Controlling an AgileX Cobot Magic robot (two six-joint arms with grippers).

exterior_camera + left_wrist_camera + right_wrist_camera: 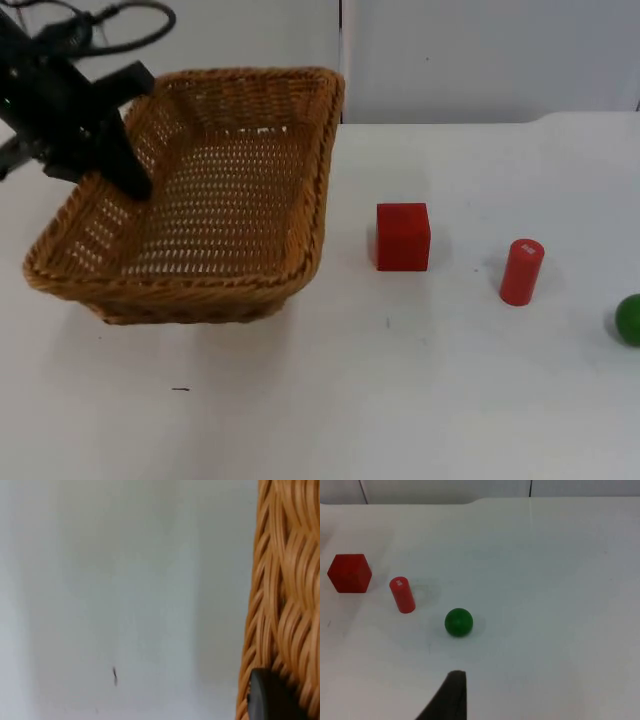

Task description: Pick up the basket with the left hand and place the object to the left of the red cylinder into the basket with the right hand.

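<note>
The woven wicker basket (215,200) is at the left of the table, tilted, with a shadow under its near edge. My left gripper (132,175) is shut on the basket's left rim (285,595), and one black fingertip (270,697) presses against the weave. A red cube (403,236) sits left of the upright red cylinder (521,271). Both also show in the right wrist view, the cube (350,573) and the cylinder (402,594). My right gripper (451,697) hangs above the table, nearer to the camera than the green ball, apart from all objects.
A green ball (630,319) lies at the top view's right edge, to the right of the cylinder, and it shows as the green ball (458,622) in the right wrist view. The grey partition wall (480,50) closes the back. White table (400,400) stretches in front.
</note>
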